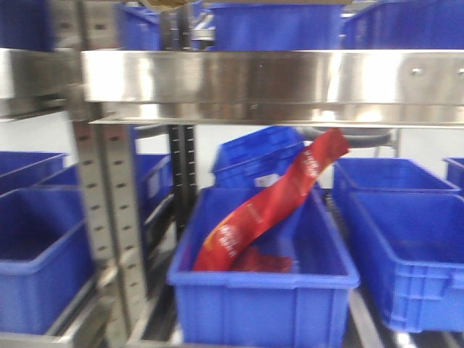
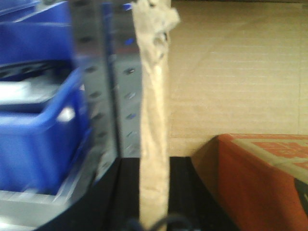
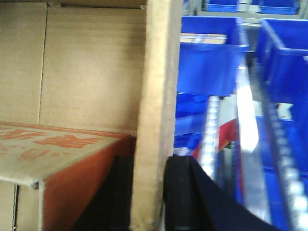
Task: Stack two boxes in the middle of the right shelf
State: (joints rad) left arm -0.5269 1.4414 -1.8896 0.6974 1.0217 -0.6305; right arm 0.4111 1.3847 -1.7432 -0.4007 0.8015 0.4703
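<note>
The left claw [image 2: 154,214] is clamped on an upright wall of the large tan corrugated cardboard box [image 2: 231,72]. The wall's ragged edge rises from between its black fingers [image 2: 126,197]. To that claw's right, inside the box, lies a smaller orange-printed carton [image 2: 260,178]. To its left stand a grey perforated upright [image 2: 103,96] and a blue plastic bin [image 2: 38,139]. The right claw [image 3: 149,197] likewise pinches a tan cardboard wall [image 3: 155,96], with the carton on its left and blue bins on its right. In the front view, the shelf's shiny stainless-steel rail [image 1: 275,76] runs above a bin holding a red packet [image 1: 275,206].
</note>
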